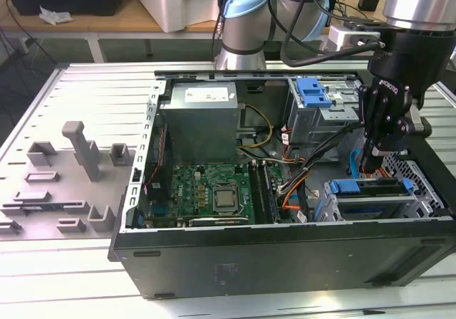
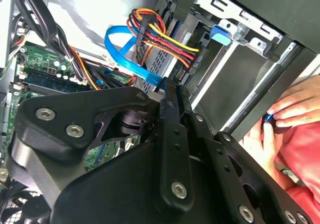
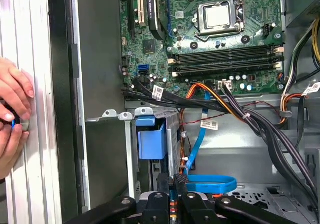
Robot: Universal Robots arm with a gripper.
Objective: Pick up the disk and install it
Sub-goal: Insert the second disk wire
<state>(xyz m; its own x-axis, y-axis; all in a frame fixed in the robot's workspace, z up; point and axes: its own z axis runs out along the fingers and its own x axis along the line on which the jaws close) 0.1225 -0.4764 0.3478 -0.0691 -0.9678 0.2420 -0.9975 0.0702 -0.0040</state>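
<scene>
Gripper (image 1: pixel 369 164) is inside the PC case (image 1: pixel 285 251), at the exterior view's right end, fingertips high over the floor between the two drive cages. In both wrist views the fingers (image 3: pixel 176 181) sit pressed together with nothing visible between them, so narrow and empty.

Disk (image 1: pixel 370 186) sits in the lower cage (image 1: pixel 324 205) against the case's near wall, blue frame edge up, silver body below. It is just beside the gripper, on the near side, not touching. In the first wrist view the blue frame end (image 3: pixel 151 139) shows under the cage's bent metal lip.

Clearance is tight:
- Blue cable (image 3: pixel 212 184) loops right at the fingertips. In the second wrist view it (image 2: pixel 127 61) runs up past the finger (image 2: pixel 170 99).
- A black cable bundle (image 3: pixel 240 114) and orange wires cross between the gripper and the motherboard (image 1: pixel 206 187).
- The upper cage (image 1: pixel 324 109), with a blue clip (image 1: pixel 313 91), is close on the far side.
- The case's right wall is just beside the wrist.

Open room is straight up, since the case side is off.

A person's hands (image 3: pixel 12 109) rest on the slatted table (image 1: pixel 85 84) outside the case wall, pinching something small and blue.
</scene>
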